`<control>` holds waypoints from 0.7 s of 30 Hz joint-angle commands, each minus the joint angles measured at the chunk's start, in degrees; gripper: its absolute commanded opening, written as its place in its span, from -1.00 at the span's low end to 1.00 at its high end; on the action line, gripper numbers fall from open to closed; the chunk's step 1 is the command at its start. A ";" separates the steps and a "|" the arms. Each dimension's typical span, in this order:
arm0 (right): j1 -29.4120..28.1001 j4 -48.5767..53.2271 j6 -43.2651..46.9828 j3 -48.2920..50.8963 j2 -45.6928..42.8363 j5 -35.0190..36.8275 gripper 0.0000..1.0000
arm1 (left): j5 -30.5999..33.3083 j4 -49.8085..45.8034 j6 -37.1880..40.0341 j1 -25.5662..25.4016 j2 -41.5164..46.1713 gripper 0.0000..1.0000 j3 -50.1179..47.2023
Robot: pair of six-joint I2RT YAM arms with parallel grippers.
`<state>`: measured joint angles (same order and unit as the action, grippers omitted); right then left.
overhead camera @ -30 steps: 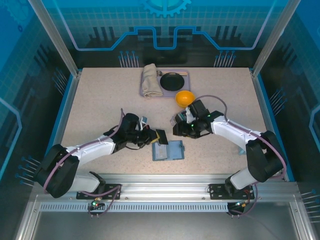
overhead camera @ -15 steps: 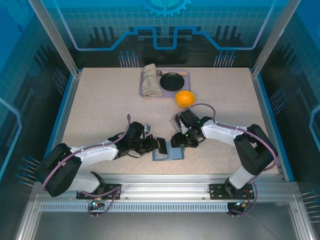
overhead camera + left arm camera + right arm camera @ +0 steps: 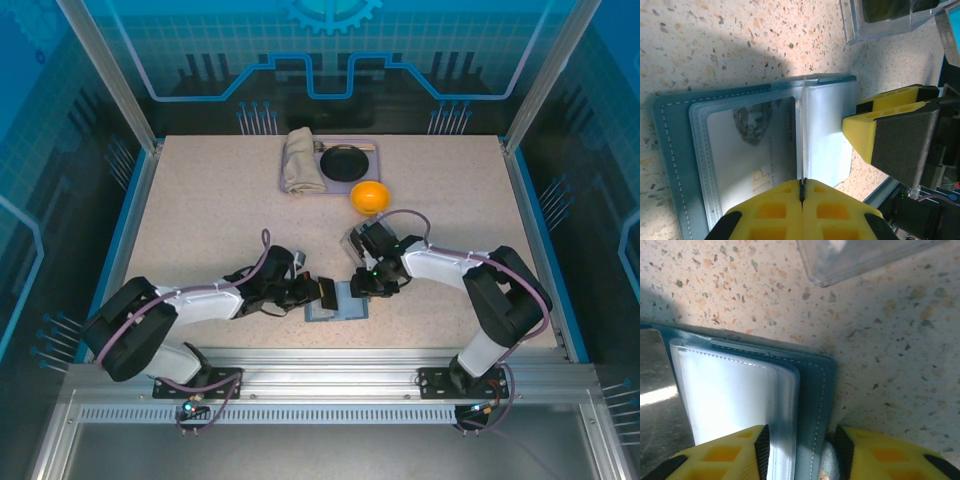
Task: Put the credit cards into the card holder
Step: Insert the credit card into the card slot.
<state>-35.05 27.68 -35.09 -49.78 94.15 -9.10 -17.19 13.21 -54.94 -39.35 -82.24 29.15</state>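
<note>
Cards are showing up as two that can be counted: one pale card (image 3: 752,150), printed with a grey figure, is sitting inside a clear sleeve of the card holder (image 3: 670,150), and one thin card (image 3: 802,125) is standing on edge above the fold, looking dark from the top camera. Something dark is also lying in the one clear case (image 3: 900,22) just past the holder; how many cards that makes cannot be told.

One card holder is lying open and flat on the table (image 3: 200,200), close to its near edge and between the two arms. It is showing slate-blue covers with pale stitching along the border and glossy clear pockets stacked inside.

The left gripper (image 3: 802,187) is pinching the thin card, its yellow fingers pressing tight together on it. The right gripper (image 3: 802,450) is standing partway apart, one fingertip resting over the clear pockets and the other on the table just outside the stitched edge, so the holder's border is lying between them.

Farther back, one orange bowl (image 3: 369,196) is sitting beside one tray (image 3: 372,146), which is carrying one folded cloth (image 3: 300,162) and one dark dish (image 3: 345,162).
</note>
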 commanded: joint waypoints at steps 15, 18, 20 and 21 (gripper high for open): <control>-0.07 -3.25 -1.38 2.97 3.51 -4.23 -0.32 | -1.69 4.89 1.08 -3.52 -6.89 -1.00 -0.36; -0.05 -3.32 -1.38 2.98 3.54 -4.01 -0.32 | -1.89 2.33 1.92 -3.61 -6.72 -1.00 0.47; -0.02 -3.25 -1.38 2.91 3.67 -3.97 -0.32 | -1.38 0.03 2.63 -3.56 -5.89 -1.00 0.58; -0.02 -3.24 -1.38 2.91 3.65 -4.04 -0.32 | -1.19 -0.82 2.90 -3.61 -5.51 -1.00 0.52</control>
<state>-34.44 27.09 -35.38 -49.17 94.13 -9.41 -17.65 17.50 -54.76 -42.24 -88.12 29.10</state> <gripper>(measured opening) 0.341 0.045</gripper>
